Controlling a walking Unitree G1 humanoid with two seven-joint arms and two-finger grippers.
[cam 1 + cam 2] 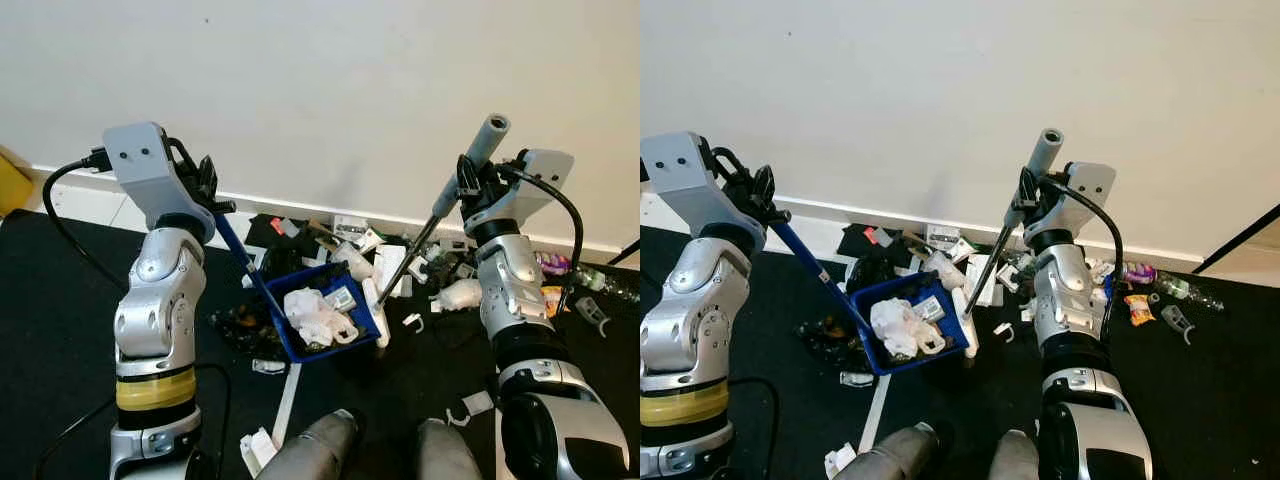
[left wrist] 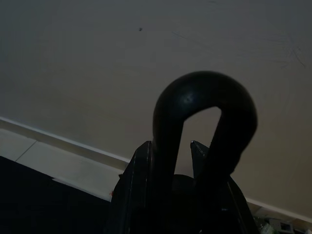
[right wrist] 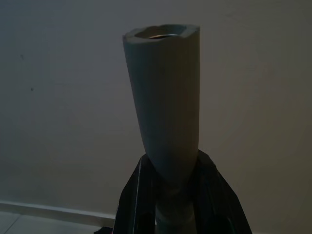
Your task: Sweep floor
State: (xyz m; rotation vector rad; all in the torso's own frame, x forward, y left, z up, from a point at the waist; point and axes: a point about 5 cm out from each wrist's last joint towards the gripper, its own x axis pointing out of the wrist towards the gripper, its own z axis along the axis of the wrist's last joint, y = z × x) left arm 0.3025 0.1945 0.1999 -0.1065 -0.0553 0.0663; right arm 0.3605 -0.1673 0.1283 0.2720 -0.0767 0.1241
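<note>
Left gripper (image 1: 208, 185) fingers clamp the blue dustpan (image 1: 325, 312) handle; right gripper (image 1: 466, 186) fingers clamp the broom (image 1: 440, 205) by its grey grip.

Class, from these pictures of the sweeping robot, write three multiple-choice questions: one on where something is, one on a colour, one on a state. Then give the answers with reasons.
1. Where does most of the litter lie?
A. along the foot of the wall
B. on a table
C. on a shelf

2. What colour is the dustpan?
A. red
B. blue
C. green

3. What is the right hand doing?
A. hanging open
B. resting on the floor
C. gripping the broom handle

Answers:
1 A: the litter lies against the baseboard.
2 B: the dustpan and its long handle, held in the left hand, are blue, with white scraps inside.
3 C: the right hand is closed on the broom handle's grey grip.
</note>
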